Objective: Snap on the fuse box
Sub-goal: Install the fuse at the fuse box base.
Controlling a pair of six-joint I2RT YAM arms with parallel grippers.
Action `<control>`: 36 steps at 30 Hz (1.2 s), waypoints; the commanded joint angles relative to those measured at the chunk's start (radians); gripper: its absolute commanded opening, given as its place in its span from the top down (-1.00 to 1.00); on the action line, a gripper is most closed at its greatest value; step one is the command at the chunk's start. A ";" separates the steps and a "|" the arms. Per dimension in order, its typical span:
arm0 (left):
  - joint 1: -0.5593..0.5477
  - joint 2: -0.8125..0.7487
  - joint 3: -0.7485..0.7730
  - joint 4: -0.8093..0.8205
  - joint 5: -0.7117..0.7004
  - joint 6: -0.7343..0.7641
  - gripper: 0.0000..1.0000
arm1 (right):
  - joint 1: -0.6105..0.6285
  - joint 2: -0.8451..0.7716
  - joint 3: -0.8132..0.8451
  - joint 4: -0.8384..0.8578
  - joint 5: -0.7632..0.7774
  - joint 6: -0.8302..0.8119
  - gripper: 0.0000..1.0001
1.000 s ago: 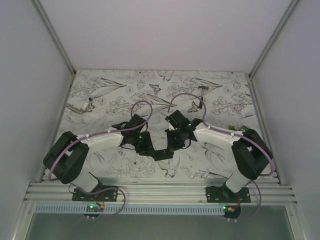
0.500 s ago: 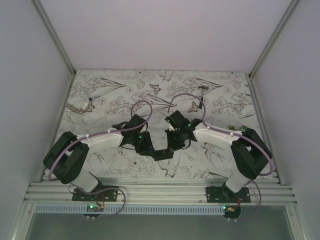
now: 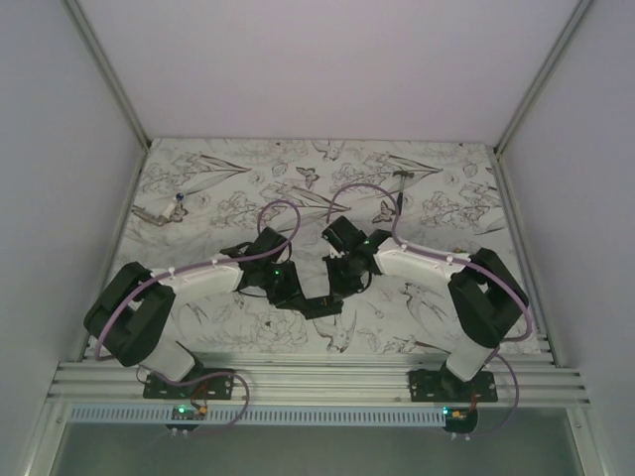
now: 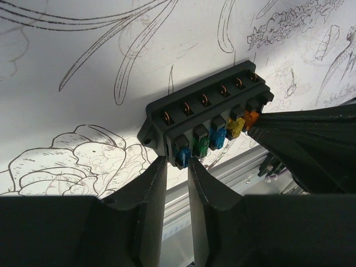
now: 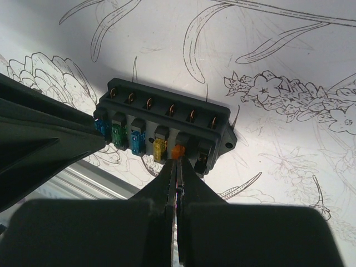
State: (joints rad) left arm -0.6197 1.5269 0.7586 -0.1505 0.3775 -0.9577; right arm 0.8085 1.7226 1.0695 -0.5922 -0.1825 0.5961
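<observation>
Floral-print tabletop [image 3: 198, 178]; fuse box [image 4: 206, 119] near front centre between grippers, long axis left-right, fuse row facing wrist cameras; left gripper [image 4: 173, 164] narrow, clamping blue-fuse end; right gripper [image 5: 177, 164] nearly closed, pinching orange fuse [image 5: 177, 151].

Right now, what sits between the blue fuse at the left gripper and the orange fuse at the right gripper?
Three fuses on the fuse box: green fuse, blue fuse, yellow fuse. Both wrist views show them.

Plain white walls [image 3: 327, 59] enclose a table [image 3: 248, 332] covered in a black-line flower-and-butterfly print.
</observation>
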 commanded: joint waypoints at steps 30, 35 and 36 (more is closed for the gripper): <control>0.111 -0.246 -0.088 -0.098 -0.162 0.123 -0.21 | -0.045 -0.084 0.227 0.016 0.181 -0.211 0.02; 0.148 -0.246 -0.089 -0.097 -0.158 0.146 -0.43 | -0.139 0.036 0.305 0.048 0.379 -0.251 -0.03; 0.152 -0.246 -0.091 -0.097 -0.157 0.148 -0.47 | -0.158 0.058 0.315 0.065 0.388 -0.258 -0.03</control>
State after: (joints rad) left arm -0.4885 1.2926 0.6884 -0.2119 0.2287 -0.8478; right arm 0.7147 1.6932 1.3312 -0.5774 0.0593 0.3923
